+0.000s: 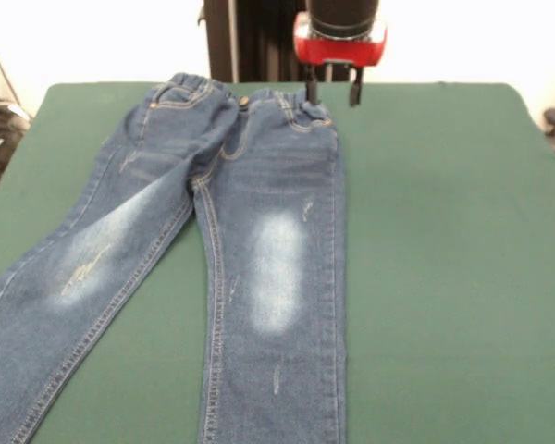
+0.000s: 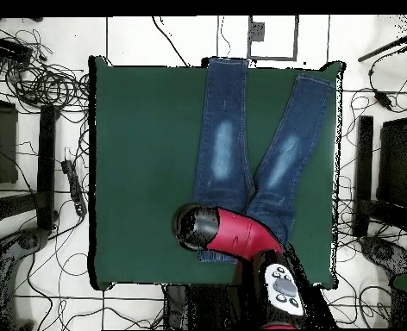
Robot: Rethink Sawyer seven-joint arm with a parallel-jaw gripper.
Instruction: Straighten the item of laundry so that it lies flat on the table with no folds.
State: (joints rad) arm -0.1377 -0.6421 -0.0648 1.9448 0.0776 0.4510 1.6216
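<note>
jeans (image 1: 259,250) lying face-up on the green table (image 1: 444,259), legs spread; gripper (image 1: 332,92) hanging open, empty, over the waistband corner

front: across table (image 1: 444,231), facing robot | overhead: straight down | shared: tabletop

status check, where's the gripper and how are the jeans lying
Gripper open, fingers at the waistband. Jeans spread on table, legs splayed. Nothing in the way.
</note>
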